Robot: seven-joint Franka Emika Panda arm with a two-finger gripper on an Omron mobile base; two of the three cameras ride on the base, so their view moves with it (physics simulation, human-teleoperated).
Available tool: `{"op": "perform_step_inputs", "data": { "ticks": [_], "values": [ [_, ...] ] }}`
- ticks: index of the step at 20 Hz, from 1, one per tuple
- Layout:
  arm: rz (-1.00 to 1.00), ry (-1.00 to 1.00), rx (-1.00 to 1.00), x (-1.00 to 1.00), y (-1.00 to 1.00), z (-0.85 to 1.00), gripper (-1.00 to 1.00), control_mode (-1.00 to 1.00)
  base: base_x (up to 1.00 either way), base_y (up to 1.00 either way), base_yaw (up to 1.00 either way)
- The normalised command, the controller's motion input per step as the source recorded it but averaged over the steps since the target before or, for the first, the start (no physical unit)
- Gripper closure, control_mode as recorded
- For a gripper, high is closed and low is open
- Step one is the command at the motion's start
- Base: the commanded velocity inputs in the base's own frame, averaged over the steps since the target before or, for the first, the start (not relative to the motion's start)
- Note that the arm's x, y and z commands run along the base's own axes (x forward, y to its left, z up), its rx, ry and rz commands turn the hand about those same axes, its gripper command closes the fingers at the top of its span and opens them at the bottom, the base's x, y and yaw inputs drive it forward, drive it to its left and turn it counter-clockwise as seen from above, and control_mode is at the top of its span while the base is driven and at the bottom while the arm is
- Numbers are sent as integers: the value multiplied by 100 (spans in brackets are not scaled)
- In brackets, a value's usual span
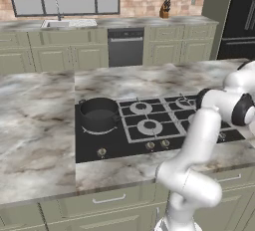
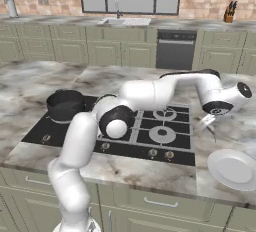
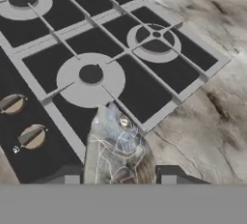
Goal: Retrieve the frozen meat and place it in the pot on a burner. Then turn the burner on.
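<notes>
In the hand view a silvery-grey piece of frozen meat (image 3: 116, 138) sits between my gripper's (image 3: 119, 177) dark fingertips, above the stove's front right corner. From the right base view the gripper (image 2: 210, 122) hangs over the stove's right edge, shut on the meat. The dark pot (image 1: 98, 112) (image 2: 65, 104) stands on the flat black burner (image 1: 101, 130) at the stove's left end, well away from the gripper. I cannot see anything inside the pot.
Grated burners with dark caps on pale rings (image 3: 90, 75) fill the middle and right of the stove. Knobs (image 3: 32, 136) (image 1: 101, 151) line its front edge. A white plate (image 2: 234, 169) lies on the marble counter (image 1: 35, 120) right of the stove. My arm (image 2: 150, 93) reaches across the stove.
</notes>
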Motion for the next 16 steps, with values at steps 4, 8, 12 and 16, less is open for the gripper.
{"op": "perform_step_inputs", "data": {
  "ticks": [4,8,12,16],
  "values": [
    [11,-19,-6,12,83,15,100,-100,0,0,0],
    [7,-1,-4,34,84,62,100,-100,0,0,0],
    [7,3,-8,49,81,82,100,-100,0,0,0],
    [4,0,-14,25,88,51,100,-100,0,0,0]
  ]
}}
